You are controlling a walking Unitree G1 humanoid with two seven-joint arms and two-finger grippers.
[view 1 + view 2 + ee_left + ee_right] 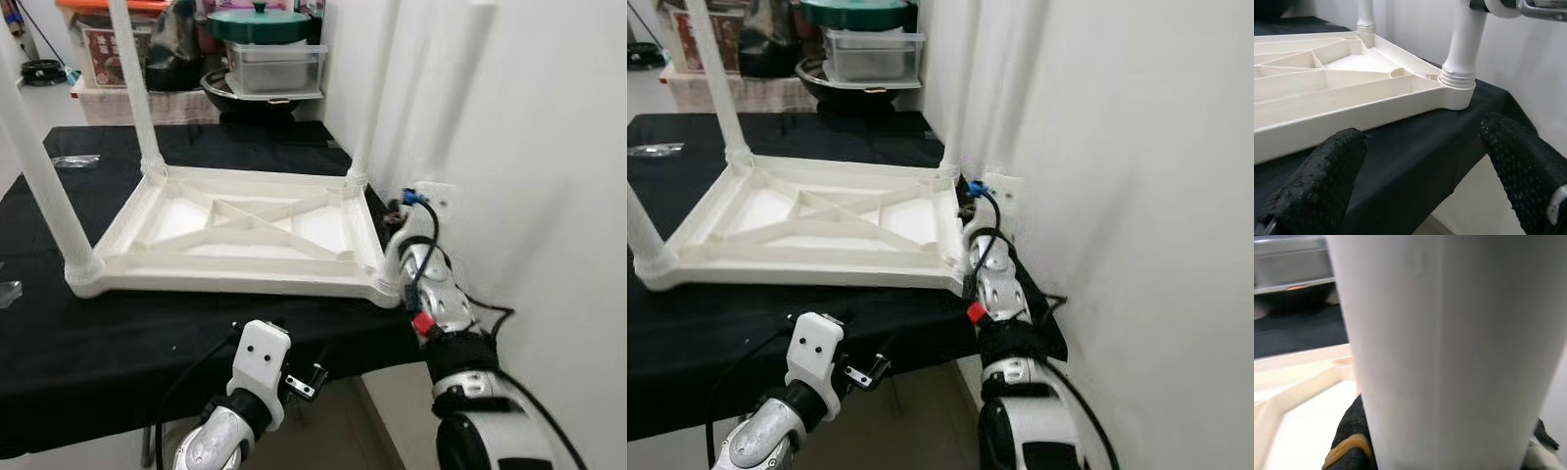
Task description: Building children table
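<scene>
One white plastic table top (240, 235) lay upside down on our black-draped bench (108, 343), four legs up. We judged it light, stiff and rather slick, best taken by a leg low near its socket. The wall (549, 147) stood just beside it, crowding that side. Our right gripper (1400, 450) had its fingers closed around the near right leg (1465, 44). Our left gripper (1415, 181) hovered at the bench edge, fingers wide apart, empty. Containers (269, 59) stood behind.

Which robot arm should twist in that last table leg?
Probably the right: its gripper is already around the near-right leg at the tabletop corner. The left gripper hovers open before the edge.
</scene>
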